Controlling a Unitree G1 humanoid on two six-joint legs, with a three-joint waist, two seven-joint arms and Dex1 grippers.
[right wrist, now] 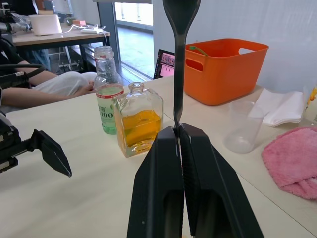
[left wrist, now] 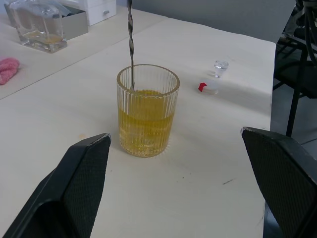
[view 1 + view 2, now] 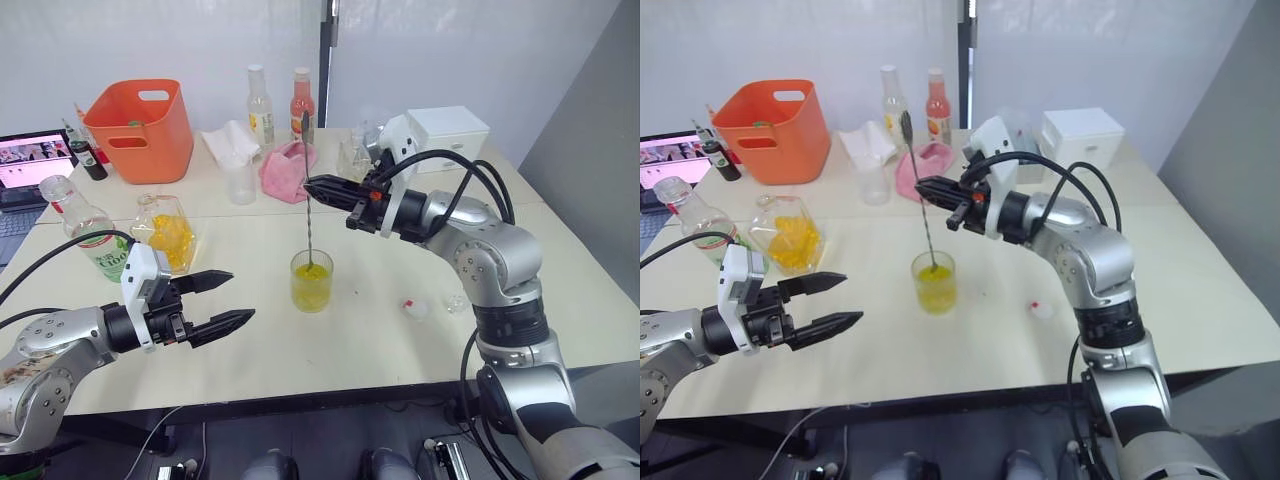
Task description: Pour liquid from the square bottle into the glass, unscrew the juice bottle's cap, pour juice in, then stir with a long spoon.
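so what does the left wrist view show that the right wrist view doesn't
Left wrist view: the glass of yellow liquid with the long spoon standing in it, the juice bottle's cap on the table and the left gripper open. Right wrist view: the right gripper shut on the spoon, the square bottle, the juice bottle and an orange basket. Both share the spoon's handle.

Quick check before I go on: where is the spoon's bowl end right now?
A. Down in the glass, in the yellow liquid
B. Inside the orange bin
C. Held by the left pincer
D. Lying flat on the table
A: the right pincer pinches the spoon upright, and its lower end sits in the glass of yellow liquid.
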